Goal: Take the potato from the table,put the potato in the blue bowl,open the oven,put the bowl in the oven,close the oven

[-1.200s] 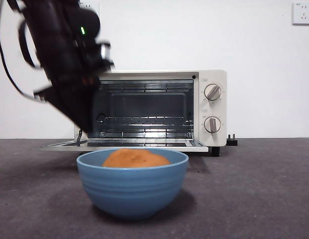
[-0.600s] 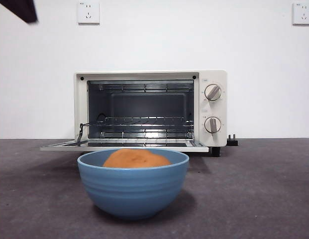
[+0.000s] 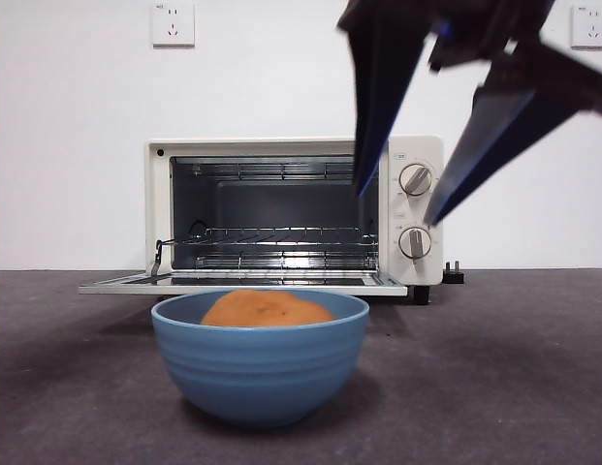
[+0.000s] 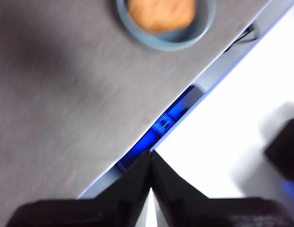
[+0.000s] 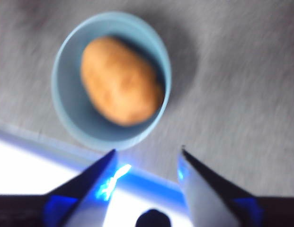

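Note:
The blue bowl point(image 3: 260, 358) stands on the table point(image 3: 494, 387) in front of the oven point(image 3: 293, 211), with the potato point(image 3: 266, 308) lying inside it. The oven's door point(image 3: 242, 286) is folded down flat and the wire rack point(image 3: 271, 235) shows inside. My right gripper point(image 3: 397, 199) hangs open above and to the right of the bowl, in front of the oven's knobs point(image 3: 414, 179). In the right wrist view the bowl point(image 5: 66, 104) and potato point(image 5: 120, 81) are beyond the fingertips, to the upper left. My left gripper point(image 4: 150, 152) is shut, far from the bowl point(image 4: 203, 28).
Two wall sockets point(image 3: 173, 23) sit high on the white wall. A black plug point(image 3: 453, 275) lies at the oven's right foot. The table's edge point(image 4: 194, 87) runs past the left gripper.
The left arm, which was at the oven's left side a second ago, has withdrawn out of the front view. The right gripper has come down from the top right, open.

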Robot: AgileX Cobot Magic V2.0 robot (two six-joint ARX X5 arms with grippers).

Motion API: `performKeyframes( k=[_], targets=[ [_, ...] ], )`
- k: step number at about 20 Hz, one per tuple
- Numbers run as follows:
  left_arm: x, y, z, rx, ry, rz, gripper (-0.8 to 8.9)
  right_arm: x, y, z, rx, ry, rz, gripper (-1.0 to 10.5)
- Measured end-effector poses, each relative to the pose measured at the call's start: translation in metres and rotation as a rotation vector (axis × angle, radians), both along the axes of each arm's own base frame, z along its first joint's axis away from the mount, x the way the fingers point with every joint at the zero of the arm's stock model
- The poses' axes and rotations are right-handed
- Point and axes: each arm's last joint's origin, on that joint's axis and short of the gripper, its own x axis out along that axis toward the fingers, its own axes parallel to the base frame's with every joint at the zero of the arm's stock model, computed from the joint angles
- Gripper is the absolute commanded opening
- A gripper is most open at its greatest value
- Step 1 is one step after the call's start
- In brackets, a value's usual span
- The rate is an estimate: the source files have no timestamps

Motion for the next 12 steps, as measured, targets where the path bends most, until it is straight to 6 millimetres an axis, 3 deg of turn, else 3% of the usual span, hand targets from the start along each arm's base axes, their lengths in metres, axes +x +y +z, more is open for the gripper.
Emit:
performKeyframes(
  k=[4,6,12],
  targets=[
    [-0.018,0.009,-0.01,-0.047,-0.011,-0.015,-0.06,0.023,-0.002,-0.013,0.001,0.029,-0.064,2.7],
    [-0.024,0.011,-0.008,-0.114,-0.012,-0.042,-0.06,0.032,-0.004,-0.021,-0.002,0.063,-0.077,3.6],
    [-0.028,0.012,-0.006,-0.151,-0.009,-0.06,-0.06,0.042,0.005,-0.039,0.004,0.112,-0.049,3.8]
  ],
)
